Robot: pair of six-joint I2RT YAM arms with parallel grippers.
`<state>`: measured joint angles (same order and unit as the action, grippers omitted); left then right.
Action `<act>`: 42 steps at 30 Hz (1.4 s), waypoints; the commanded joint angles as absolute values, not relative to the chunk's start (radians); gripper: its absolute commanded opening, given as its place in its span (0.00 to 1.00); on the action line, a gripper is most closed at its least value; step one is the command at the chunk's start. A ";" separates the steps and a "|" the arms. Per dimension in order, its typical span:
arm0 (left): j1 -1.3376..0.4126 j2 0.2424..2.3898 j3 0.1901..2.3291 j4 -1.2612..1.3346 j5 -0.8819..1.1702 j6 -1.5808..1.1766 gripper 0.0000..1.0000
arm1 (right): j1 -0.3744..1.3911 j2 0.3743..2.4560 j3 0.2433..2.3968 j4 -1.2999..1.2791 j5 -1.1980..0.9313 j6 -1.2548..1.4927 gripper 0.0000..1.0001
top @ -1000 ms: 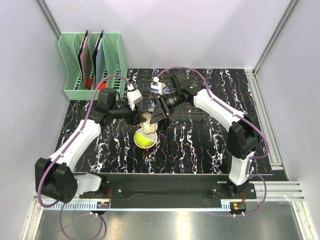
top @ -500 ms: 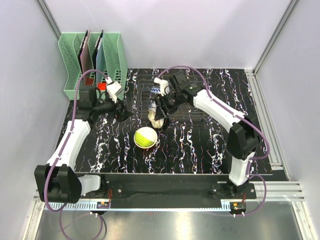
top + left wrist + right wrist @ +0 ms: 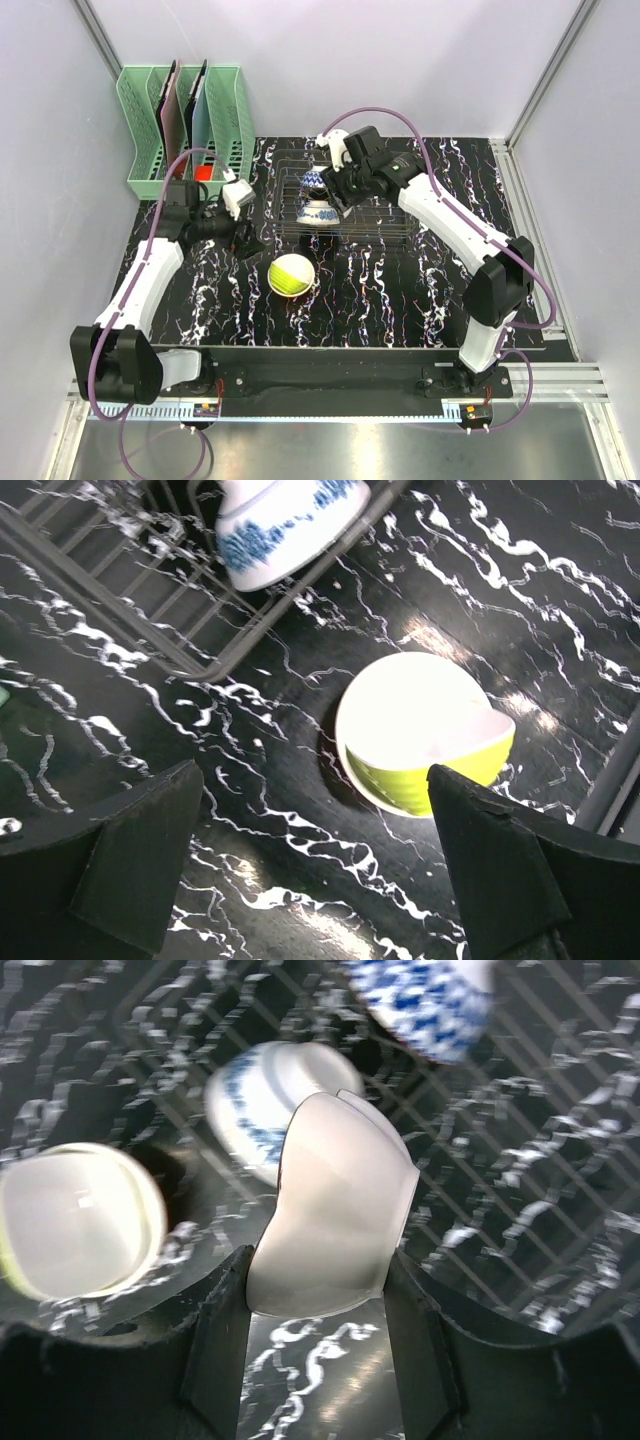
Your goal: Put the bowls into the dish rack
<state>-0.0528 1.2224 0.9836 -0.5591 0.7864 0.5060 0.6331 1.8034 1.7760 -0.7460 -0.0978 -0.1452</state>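
Marbled table [image 3: 400, 290], right pincer [image 3: 318, 1265], bowl [image 3: 335, 1200] tipped sideways

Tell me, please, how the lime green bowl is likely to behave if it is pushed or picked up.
The lime green bowl looks rigid and glossy, so it should hold its shape but might slip in a pinch. Its rounded sides on the smooth table suggest a push would probably slide or tip it.

Bright, even light from above. Glare washes out the green bowl [image 3: 410, 720] and spots the glossy table [image 3: 430, 640]. The right wrist view is motion-blurred.
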 commanded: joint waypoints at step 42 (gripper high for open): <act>-0.328 1.614 1.221 -0.859 0.462 0.511 0.99 | 0.525 1.937 1.703 -0.433 0.459 -0.497 0.00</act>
